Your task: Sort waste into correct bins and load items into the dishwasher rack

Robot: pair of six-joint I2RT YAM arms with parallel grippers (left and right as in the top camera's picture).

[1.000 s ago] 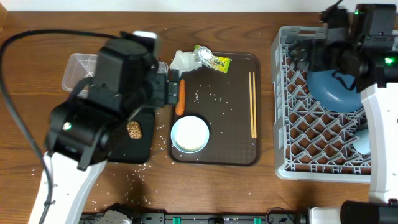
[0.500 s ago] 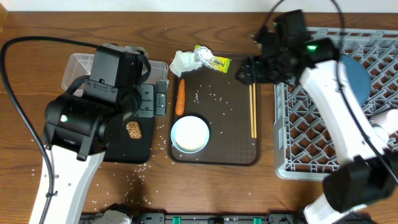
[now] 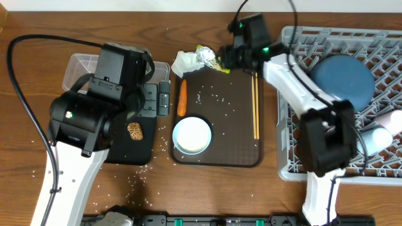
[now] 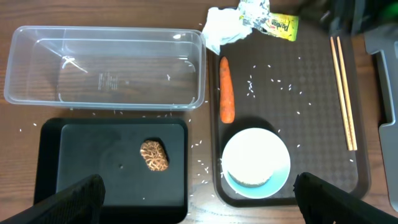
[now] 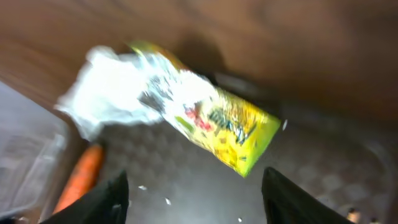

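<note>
Overhead: the yellow-green snack wrapper is lying at twelve o'clock on the brown serving tray, the right gripper just beside it at its three o'clock.

Left wrist: the left gripper is being held wide and empty. Nothing is being seen in the clear tub. The brown food lump is sitting in the black tray.

Right wrist: the jaws are standing apart, gripping nothing. The wrapper is judged light, crinkly and slippery, and is probably best pinched across its flat yellow end.

Bright even light; R wrist view blurred, yellow-green snack wrapper smeared.
</note>
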